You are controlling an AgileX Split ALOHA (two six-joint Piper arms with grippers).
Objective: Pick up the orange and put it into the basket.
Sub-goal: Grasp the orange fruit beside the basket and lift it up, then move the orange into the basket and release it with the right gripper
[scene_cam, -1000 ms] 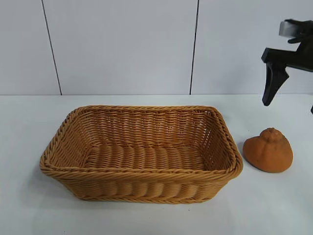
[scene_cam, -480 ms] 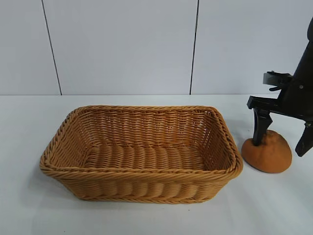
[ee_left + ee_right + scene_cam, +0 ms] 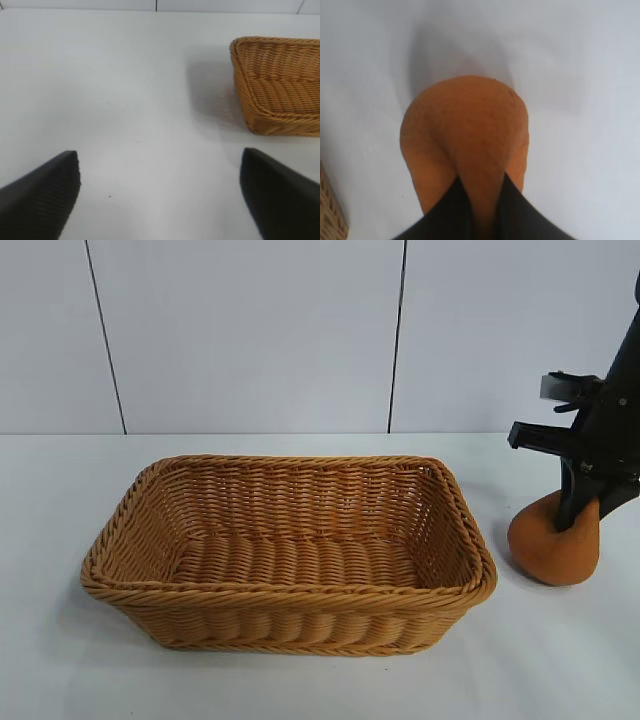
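Note:
The dull orange-brown orange [image 3: 550, 545] sits on the white table just right of the basket [image 3: 290, 590], squeezed out of shape. My right gripper [image 3: 582, 512] comes down on it from above and is shut on its top. In the right wrist view the orange [image 3: 465, 130] bulges out between my two black fingers [image 3: 445, 215]. The tan woven basket holds nothing; a corner of it shows in the left wrist view [image 3: 280, 85]. My left gripper [image 3: 160, 195] is open over bare table, away from the basket, and is out of the exterior view.
A white table [image 3: 300, 690] runs under everything, with a pale panelled wall [image 3: 250, 340] behind it. The basket's edge shows at the side of the right wrist view [image 3: 330, 210], close to the orange.
My right gripper came down from above the orange, straddled it open, then shut on its top. The orange now looks pinched and shifted slightly right.

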